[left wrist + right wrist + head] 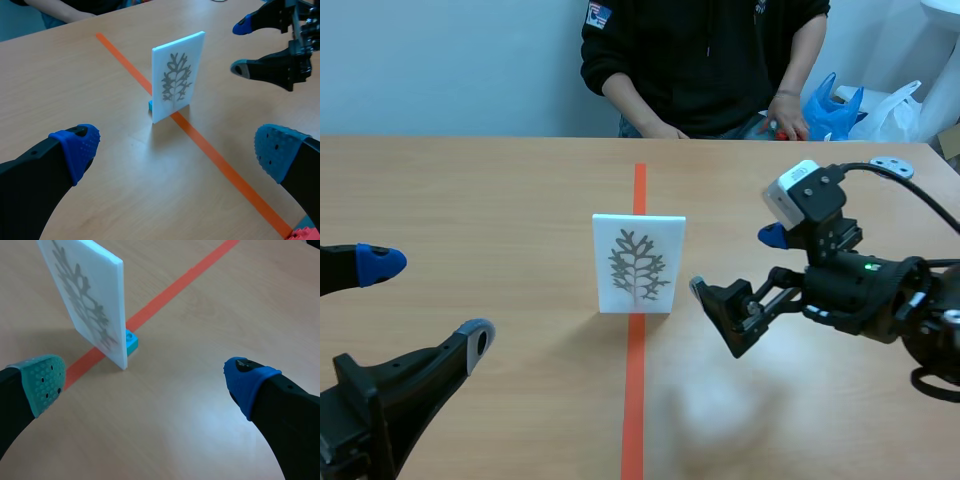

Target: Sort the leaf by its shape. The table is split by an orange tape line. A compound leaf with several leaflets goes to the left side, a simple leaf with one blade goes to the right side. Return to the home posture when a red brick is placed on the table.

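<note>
While the white leaf card stood upright on the orange tape line across the tabletop, the right gripper hovered just beside it, fingers spread wide. The left gripper hung low, well apart, equally wide.

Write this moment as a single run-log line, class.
leaf card: upright on tape line, unsorted | left gripper: open, clear of card | right gripper: open, beside card, no contact
</note>
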{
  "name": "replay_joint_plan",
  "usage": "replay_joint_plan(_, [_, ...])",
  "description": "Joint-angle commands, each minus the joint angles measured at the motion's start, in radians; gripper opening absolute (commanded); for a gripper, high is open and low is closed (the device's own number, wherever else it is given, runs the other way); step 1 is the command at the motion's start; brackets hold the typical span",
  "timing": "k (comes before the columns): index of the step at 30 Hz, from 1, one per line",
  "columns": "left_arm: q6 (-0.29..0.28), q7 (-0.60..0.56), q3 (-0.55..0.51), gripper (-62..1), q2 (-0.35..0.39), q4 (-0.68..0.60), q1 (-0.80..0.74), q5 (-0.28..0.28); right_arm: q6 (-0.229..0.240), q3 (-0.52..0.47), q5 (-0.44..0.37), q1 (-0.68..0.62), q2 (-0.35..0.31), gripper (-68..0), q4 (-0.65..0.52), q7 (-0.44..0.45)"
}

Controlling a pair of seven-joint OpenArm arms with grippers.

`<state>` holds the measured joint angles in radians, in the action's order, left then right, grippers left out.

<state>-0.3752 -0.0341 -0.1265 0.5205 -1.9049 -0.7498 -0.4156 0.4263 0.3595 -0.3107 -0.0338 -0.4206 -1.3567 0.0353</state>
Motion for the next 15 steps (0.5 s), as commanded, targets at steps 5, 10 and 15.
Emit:
replay_joint_plan(5, [-0.002,-0.013,0.003,1.4,-0.005,-0.021,0.005,-0.005,0.002,0.071,0.051,0.130,0.062,0.4,0.101,0.055])
replay_joint_plan(10, [-0.002,-0.013,0.003,1.4,-0.005,-0.021,0.005,-0.005,0.001,0.137,0.095,0.204,0.138,0.4,0.199,0.063])
replay_joint_plan(15, [-0.002,-0.013,0.003,1.4,-0.005,-0.021,0.005,-0.005,0.001,0.184,0.144,0.253,0.205,0.4,0.297,0.087])
